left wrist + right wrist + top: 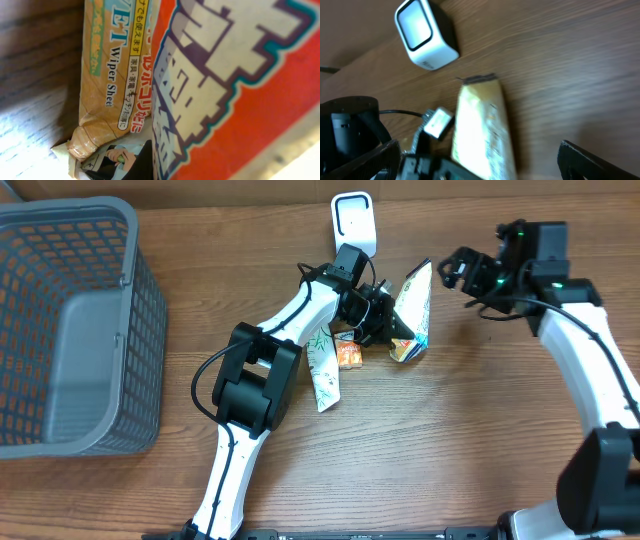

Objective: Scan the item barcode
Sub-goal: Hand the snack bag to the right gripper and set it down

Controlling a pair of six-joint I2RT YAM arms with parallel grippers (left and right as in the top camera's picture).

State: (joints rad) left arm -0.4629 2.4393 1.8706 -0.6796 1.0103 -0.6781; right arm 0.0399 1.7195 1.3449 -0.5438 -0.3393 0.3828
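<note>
**Pack in the left grip, scanner just above and to the left**

The left gripper (385,326) is clamped tight, apparently on the lower end of the wiper-sheet pack (416,298). In its own wrist view the print fills much of the frame and a black fingertip shows at the bottom. From that hold the pack's long axis rises toward the top of the overhead frame, at centre right. The scanner (355,221) stands near it, up and to the left, window facing up toward the overhead camera. The right gripper (461,272) hangs spread wide and empty, right of the pack and apart. The left arm is the nearer one, but handing the pack to the right gripper looks like its next job.
</note>
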